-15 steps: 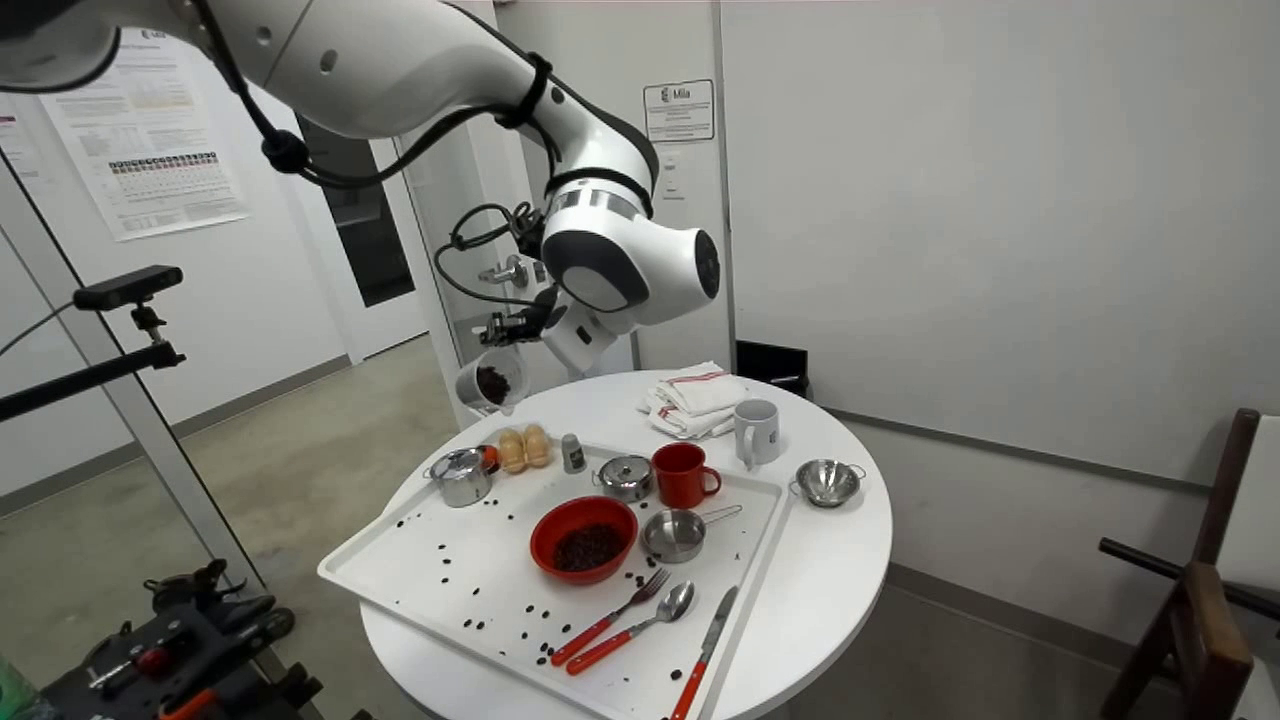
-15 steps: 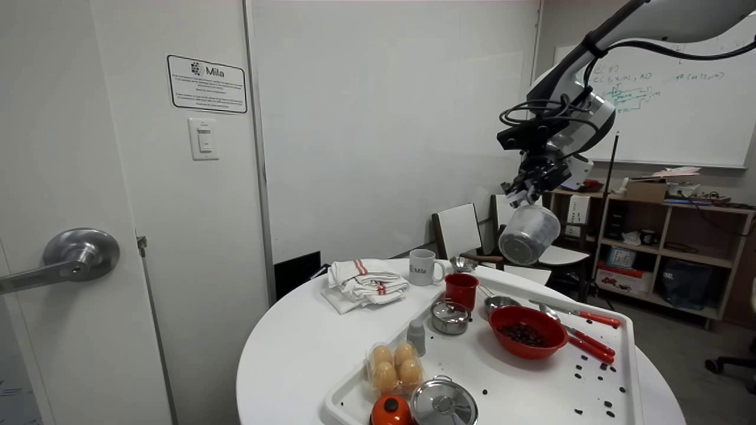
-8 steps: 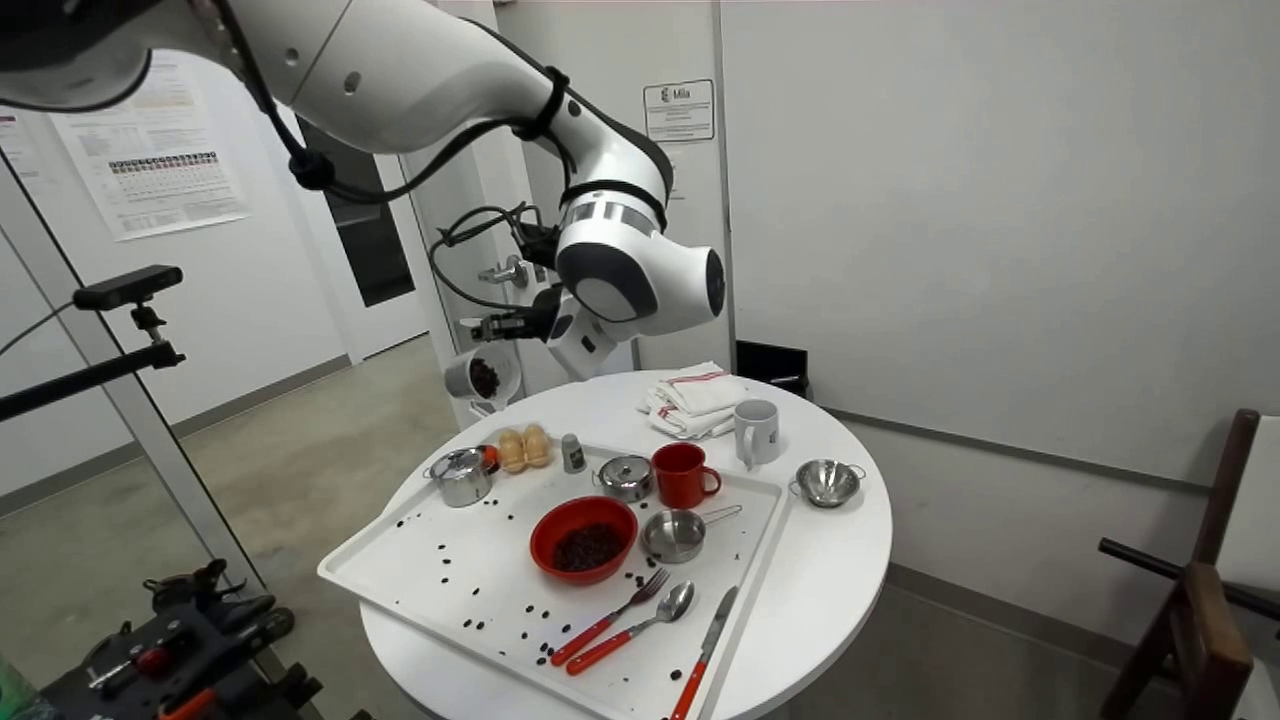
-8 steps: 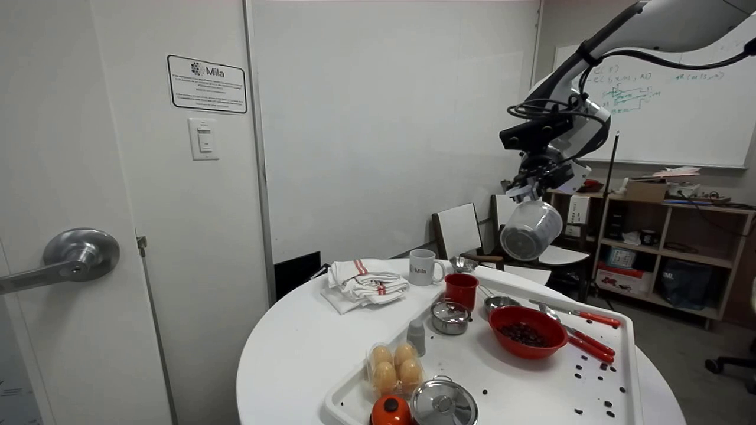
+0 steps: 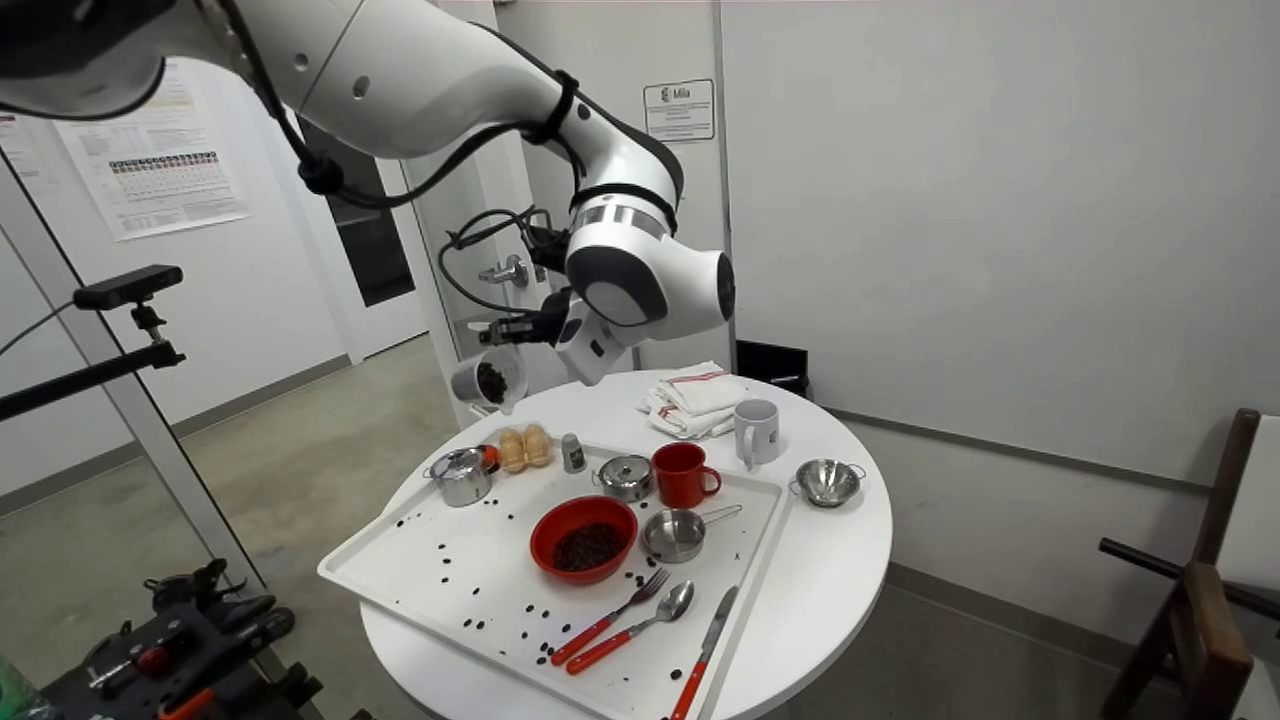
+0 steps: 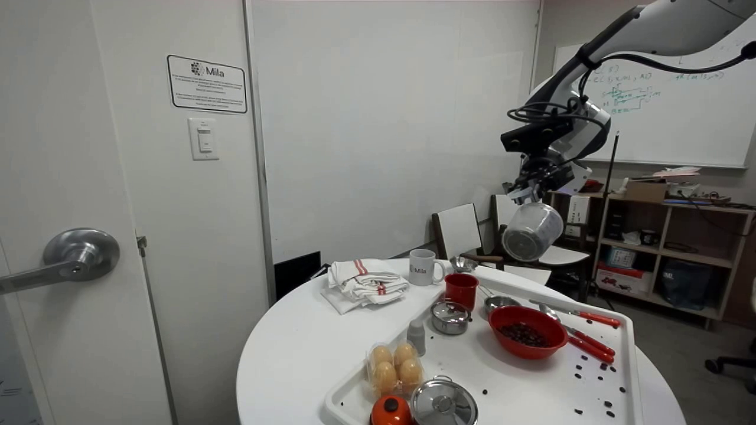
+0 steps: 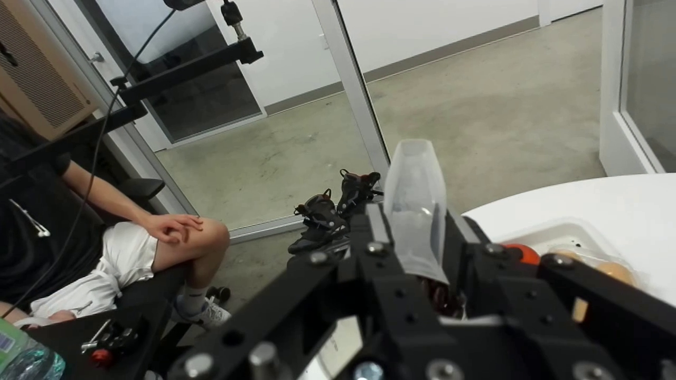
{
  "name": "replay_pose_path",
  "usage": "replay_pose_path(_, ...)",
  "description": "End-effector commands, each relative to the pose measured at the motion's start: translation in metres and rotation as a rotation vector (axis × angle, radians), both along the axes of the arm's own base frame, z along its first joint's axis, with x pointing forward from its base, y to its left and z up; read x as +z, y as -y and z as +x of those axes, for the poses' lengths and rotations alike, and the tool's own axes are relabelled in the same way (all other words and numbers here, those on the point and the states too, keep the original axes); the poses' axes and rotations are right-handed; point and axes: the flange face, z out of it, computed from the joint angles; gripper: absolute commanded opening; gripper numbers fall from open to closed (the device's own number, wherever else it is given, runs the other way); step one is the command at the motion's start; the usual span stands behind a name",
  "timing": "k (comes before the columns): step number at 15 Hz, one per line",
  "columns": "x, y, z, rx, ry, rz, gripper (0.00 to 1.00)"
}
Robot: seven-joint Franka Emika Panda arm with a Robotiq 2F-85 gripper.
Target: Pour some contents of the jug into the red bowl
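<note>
Plain white wall (image 6: 378,118) stood behind the round counter (image 6: 295,360), on which a white tray (image 5: 400,560) held the red bowl (image 6: 531,350), dark beans (image 5: 588,548) pooled in its bottom and others loose on the tray around it. Higher up, the end effector (image 7: 420,232) was grasping the clear jug (image 6: 534,231) by what looked like its handle (image 7: 414,184), and the jug hung tilted in the air, mouth apparently toward the bowl's side, with beans lying inside and none seen falling. Judging from both exterior views, it was off toward the eggs (image 6: 396,369) rather than squarely over the bowl, though how far was hard to tell. Since the bowl already held some beans, the pour seemed either finished or between two tips. Doing it well meant, in either case, a firm hold and slow turns of the wrist, because the beans looked ready to slide. If more was wanted, the lip needed bringing low over the bowl's middle before tipping gradually; if not, the jug was best levelled first, then lowered until its base sat flat, apart from the eggs and the steel pot (image 6: 444,404) near them, before the grip was loosened
</note>
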Motion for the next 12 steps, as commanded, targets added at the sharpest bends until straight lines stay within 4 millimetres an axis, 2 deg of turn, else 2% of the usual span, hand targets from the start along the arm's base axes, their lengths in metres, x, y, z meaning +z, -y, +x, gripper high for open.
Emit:
replay_pose_path(1,0.0027,0.003,0.0045,-0.024,-0.011,-0.003,0.12)
replay_pose_path(6,0.0037,0.0042,0.0049,-0.058,-0.042,0.003,0.12)
replay_pose_path(7,0.0033,0.0067,0.004,-0.051,-0.061,-0.039,0.12)
replay_pose_path(8,0.0005,0.0065,0.0013,-0.035,-0.037,-0.008,0.27)
replay_pose_path(11,-0.0003,0.0086,0.0018,-0.046,-0.048,-0.025,0.27)
replay_pose_path(12,-0.0004,0.0086,0.0019,-0.046,-0.05,-0.026,0.12)
